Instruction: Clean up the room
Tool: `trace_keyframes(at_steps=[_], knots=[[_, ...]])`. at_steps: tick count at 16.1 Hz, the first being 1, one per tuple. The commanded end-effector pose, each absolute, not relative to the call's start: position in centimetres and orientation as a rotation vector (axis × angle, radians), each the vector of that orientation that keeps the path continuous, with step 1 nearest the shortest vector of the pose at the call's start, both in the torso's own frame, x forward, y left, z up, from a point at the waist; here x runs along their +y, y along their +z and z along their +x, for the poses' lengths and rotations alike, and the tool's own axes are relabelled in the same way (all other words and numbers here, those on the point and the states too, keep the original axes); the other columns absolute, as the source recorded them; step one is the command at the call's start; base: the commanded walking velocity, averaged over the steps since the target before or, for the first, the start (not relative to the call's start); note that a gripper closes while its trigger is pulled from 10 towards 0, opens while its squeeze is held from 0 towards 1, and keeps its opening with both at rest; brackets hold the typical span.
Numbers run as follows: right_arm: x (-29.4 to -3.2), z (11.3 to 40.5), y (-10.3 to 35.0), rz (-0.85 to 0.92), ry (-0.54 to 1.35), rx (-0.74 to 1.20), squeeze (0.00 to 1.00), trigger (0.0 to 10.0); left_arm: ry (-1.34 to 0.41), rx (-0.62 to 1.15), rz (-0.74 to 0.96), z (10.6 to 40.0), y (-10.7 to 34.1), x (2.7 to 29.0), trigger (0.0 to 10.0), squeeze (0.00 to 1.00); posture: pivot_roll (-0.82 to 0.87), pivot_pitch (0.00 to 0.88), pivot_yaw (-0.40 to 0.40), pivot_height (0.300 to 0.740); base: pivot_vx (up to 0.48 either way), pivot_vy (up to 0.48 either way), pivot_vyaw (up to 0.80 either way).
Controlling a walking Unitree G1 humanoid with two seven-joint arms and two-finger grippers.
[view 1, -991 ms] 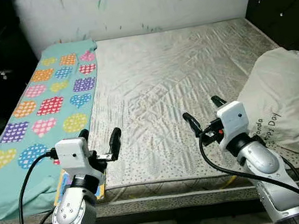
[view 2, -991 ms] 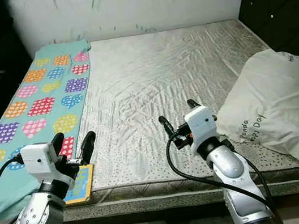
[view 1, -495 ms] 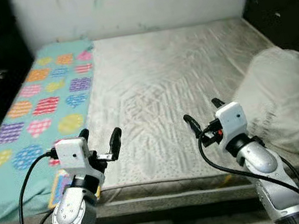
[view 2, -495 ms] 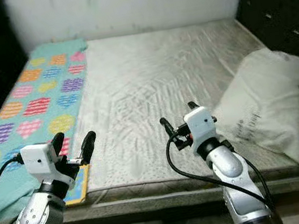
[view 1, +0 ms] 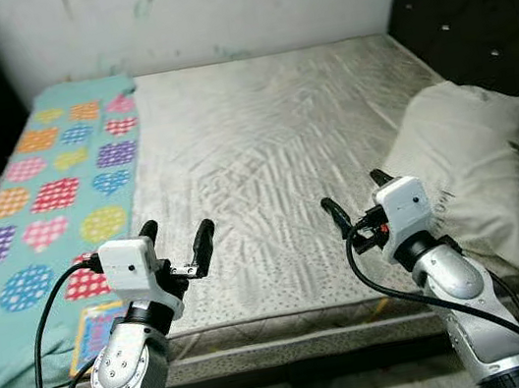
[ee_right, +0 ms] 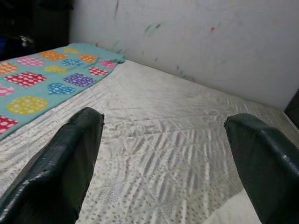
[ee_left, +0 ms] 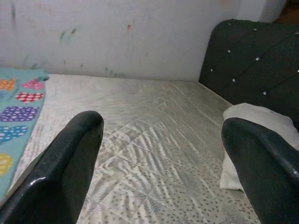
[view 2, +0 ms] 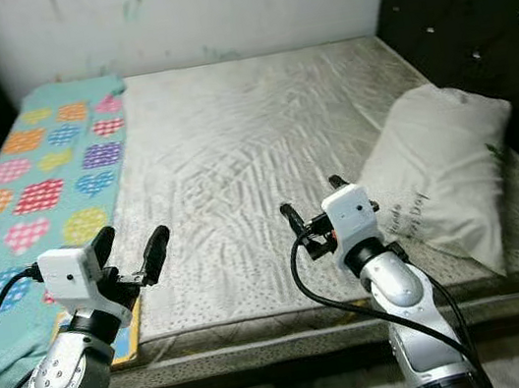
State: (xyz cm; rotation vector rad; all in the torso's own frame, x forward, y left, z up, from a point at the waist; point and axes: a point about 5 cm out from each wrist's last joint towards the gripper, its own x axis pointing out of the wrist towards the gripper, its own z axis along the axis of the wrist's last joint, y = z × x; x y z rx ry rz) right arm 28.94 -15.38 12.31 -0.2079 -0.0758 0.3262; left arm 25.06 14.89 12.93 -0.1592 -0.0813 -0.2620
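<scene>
A bare quilted mattress (view 1: 272, 152) meets a paint-flecked white wall (view 1: 209, 8) and a dark tufted headboard (view 1: 478, 8).

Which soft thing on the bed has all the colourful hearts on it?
The teal blanket lying along the robot's left side of the mattress. It is covered in colourful dotted hearts, while the pillow on the right side is plain cream with a little writing.
</scene>
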Motion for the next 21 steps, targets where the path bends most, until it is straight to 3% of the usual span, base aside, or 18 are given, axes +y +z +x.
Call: trace_keyframes(at_steps=[1, 10, 15, 21], knots=[[-15.22, 29.18, 12.63, -0.21, 0.33, -0.081, 0.0, 10.0, -0.266, -0.088, -0.153, 25.07, 13.01, 15.02, 10.0, 0.0, -0.11, 0.0, 0.013, 0.74, 0.3, 0.0, 0.0], [-15.33, 29.17, 12.6, -0.211, 0.318, -0.083, 0.0, 10.0, -0.267, -0.088, -0.148, 25.16, 13.03, 15.08, 10.0, 0.0, -0.11, 0.0, 0.017, 0.74, 0.287, 0.0, 0.0], [-15.43, 29.14, 12.47, -0.214, 0.313, -0.08, 0.0, 10.0, -0.273, -0.086, -0.145, 25.16, 12.97, 15.07, 10.0, 0.0, -0.11, 0.0, 0.019, 0.74, 0.0, 0.0, 0.0], [-15.57, 29.14, 12.39, -0.22, 0.31, -0.078, 0.0, 10.0, -0.281, -0.086, -0.144, 25.12, 12.96, 15.04, 10.0, 0.0, -0.11, 0.0, 0.02, 0.74, 0.28, 0.0, 0.0]])
